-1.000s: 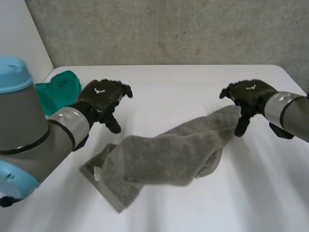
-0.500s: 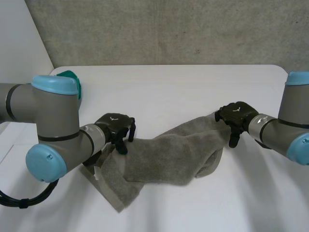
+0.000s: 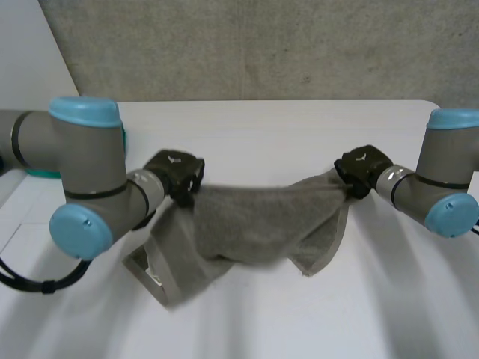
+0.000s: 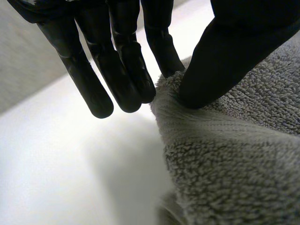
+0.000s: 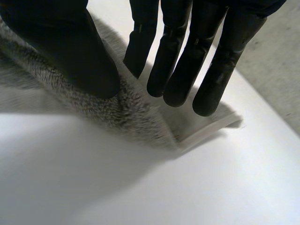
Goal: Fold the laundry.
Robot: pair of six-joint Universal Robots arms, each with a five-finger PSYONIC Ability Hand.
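Grey towel [image 3: 254,224] is strung between both hands. Its nearest part droops below the left hand [image 3: 176,170] onto the white table [image 3: 299,321], and a small white tag [image 3: 153,272] shows on that low flap. From there the towel rises to the left hand, and its top edge runs nearly straight across to the right hand [image 3: 359,166]. A loose corner hangs just under the right hand.

Left hand is closed in a pinch on the towel's left top edge. In the left wrist view the thumb [image 4: 225,56] presses into the terry and one finger sits behind the fold. The other fingers [image 4: 122,70] are straight, beside the edge and clear of the cloth.

Right hand is also pinching, at the towel's right end. In the right wrist view the thumb [image 5: 70,51] is on top of the pile and the fingers [image 5: 180,65] reach down over the edge. A flat hemmed corner pokes out past the fingertips, with bare table under the palm.

Both forearms come in low, roughly level with each other and well apart.

Beyond the hands is more bare table, then the grey wall [image 3: 262,45].
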